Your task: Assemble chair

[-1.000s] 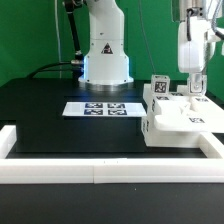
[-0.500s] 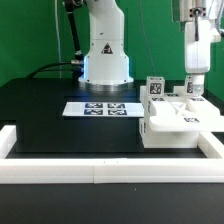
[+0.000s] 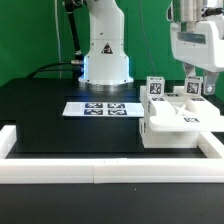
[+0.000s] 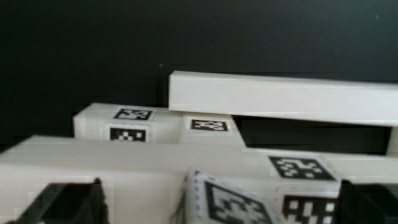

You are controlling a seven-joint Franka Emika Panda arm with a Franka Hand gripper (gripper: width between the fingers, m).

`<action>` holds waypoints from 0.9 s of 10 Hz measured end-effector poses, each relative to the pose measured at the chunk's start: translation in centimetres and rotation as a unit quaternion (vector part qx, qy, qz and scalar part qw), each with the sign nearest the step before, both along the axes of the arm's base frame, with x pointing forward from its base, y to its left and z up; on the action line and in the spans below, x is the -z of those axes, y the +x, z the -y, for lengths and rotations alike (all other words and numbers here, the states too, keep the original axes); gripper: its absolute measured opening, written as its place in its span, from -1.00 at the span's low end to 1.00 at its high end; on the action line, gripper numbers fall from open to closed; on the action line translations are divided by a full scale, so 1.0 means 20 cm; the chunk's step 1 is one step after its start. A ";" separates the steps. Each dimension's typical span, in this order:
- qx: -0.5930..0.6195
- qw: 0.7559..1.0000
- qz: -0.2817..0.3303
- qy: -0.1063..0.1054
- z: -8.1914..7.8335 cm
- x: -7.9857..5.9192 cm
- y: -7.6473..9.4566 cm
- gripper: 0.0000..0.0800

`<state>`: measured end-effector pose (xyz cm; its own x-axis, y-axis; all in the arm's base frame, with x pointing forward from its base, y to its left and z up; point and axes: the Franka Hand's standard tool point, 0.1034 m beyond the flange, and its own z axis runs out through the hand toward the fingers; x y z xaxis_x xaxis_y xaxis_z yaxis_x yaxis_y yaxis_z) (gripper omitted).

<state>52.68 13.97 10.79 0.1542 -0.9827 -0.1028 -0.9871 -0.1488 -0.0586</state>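
Hovering spread and empty, the gripper (image 3: 194, 80) sits at right over the chair (image 3: 180, 122), whose stiff, light, smooth plastic seems best pinched across a bar.

Bright, even light; soft wrist picture

We see the white chair parts (image 3: 180, 118) nearly washed out against the dark tabletop (image 3: 60, 125), faint shadows beneath them; the wrist view is blurred, its nearest tags smeared.
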 end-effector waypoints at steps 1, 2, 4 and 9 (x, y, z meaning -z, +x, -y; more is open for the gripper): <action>-0.044 0.999 0.005 -0.003 0.00 0.00 0.00 0.62; -0.097 0.995 0.011 -0.006 0.00 0.00 0.00 0.62; -0.176 0.984 0.019 -0.010 0.01 0.00 0.00 0.62; -0.359 0.932 0.035 -0.026 0.04 0.00 0.01 0.62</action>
<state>52.89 13.11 10.80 0.7781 -0.6277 -0.0226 -0.6267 -0.7735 -0.0943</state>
